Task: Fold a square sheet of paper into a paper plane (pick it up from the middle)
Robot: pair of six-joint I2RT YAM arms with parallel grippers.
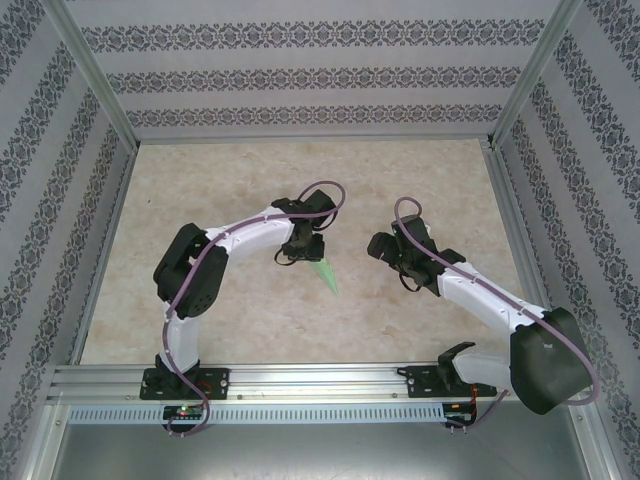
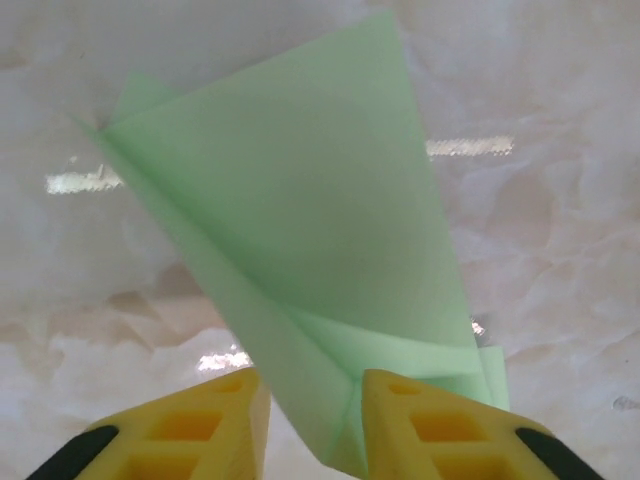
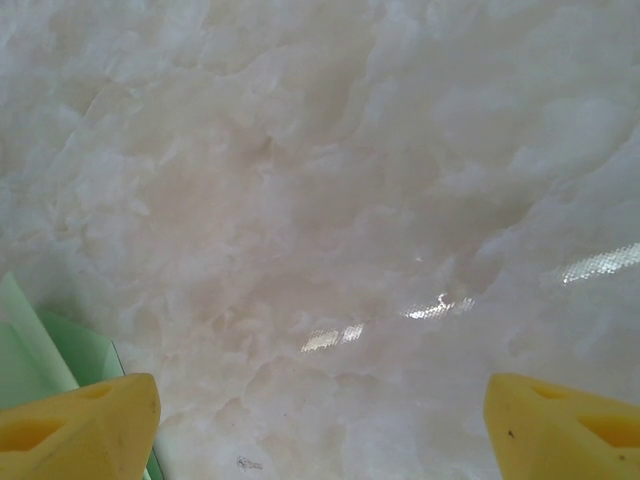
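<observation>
From my station, the left fingers [image 1: 300,252] sit over the middle of the counter [image 1: 230,320], and the paper plane [image 1: 327,276] juts out from under them, its pale green point angled toward the near right. In the left wrist view, the plane [image 2: 300,220] fans out wide away from the camera and narrows to a folded end. That end sits right between the two yellow fingers. The right-hand finger is touching the paper and the left-hand one is just beside it. They are set close together around that folded end, but I cannot tell whether they are actually biting down on it. The right fingers [image 1: 384,246] hover near the plane, just to its right. They are spread wide with nothing between them but the bare marbled counter [image 3: 330,200]. A corner of the green paper [image 3: 45,350] shows just beside one of them.
</observation>
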